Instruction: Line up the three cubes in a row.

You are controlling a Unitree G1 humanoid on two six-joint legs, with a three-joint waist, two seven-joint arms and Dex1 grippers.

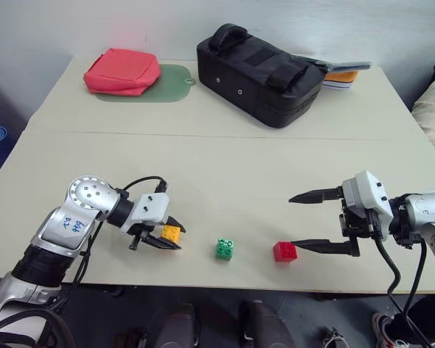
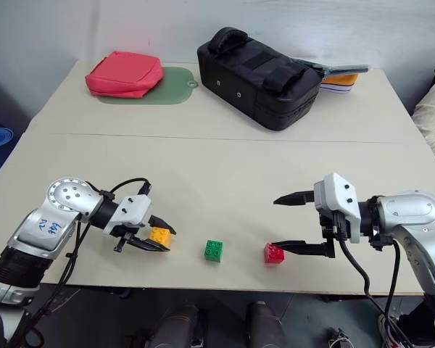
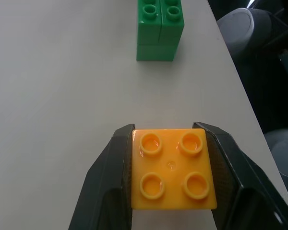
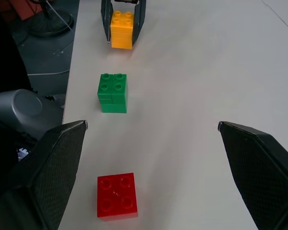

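L gripper (image 1: 167, 239) clamped on orange-yellow studded plastic brick (image 3: 172, 168); green studded brick (image 1: 225, 249) just ahead. R gripper (image 1: 309, 220) fingers wide apart, red studded brick (image 1: 284, 251) beside lower fingertip.

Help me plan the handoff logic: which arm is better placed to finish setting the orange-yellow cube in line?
Left. The left gripper already has its jaws shut on the orange-yellow cube, close to the green cube. The right gripper stands open by the red cube, at the far end.
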